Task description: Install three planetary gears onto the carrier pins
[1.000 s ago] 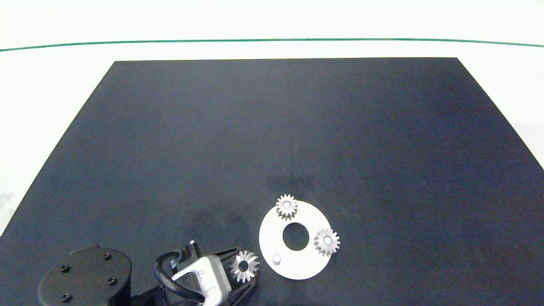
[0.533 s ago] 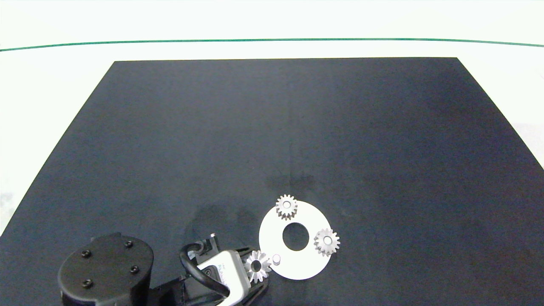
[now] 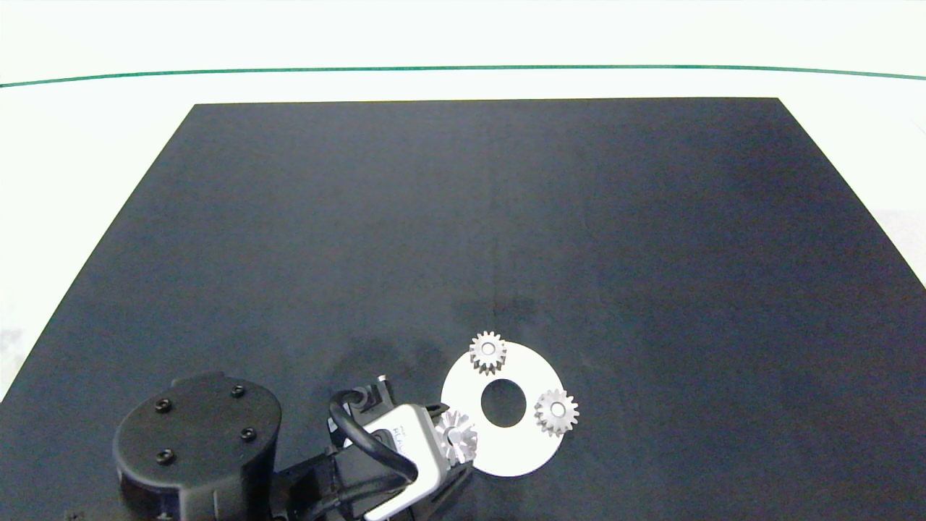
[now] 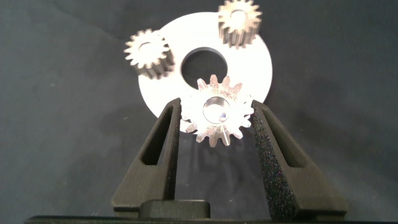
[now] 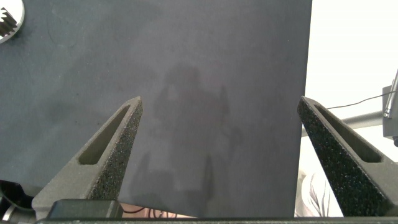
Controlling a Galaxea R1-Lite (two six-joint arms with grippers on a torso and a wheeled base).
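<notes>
My left pincer point(image 4: 214, 118) is near the front edge of the desk point(image 3: 463, 217). It holds the third gear point(image 4: 216, 111) by its teeth, one finger on each side. The gear hangs over the near left part of the white disc point(image 3: 528, 452). Through the gear's hole I see something shiny, and I think it is the last pin, but I cannot tell if the gear is on it yet.

A bit farther on the disc sit the other two gears. One gear point(image 3: 556, 412) is on the right side of the disc. The other gear point(image 3: 488, 352) is at the far side. Both look snug on their pins.

My right pincer point(image 5: 221, 155) is wide open with nothing in it. It hangs over bare desk near the desk's edge.

What could go wrong? If the hole is not lined up with the pin, the gear may sit crooked or jam. If I push sideways, the disc may slide. If I let go too soon, the gear may tip and roll off.
</notes>
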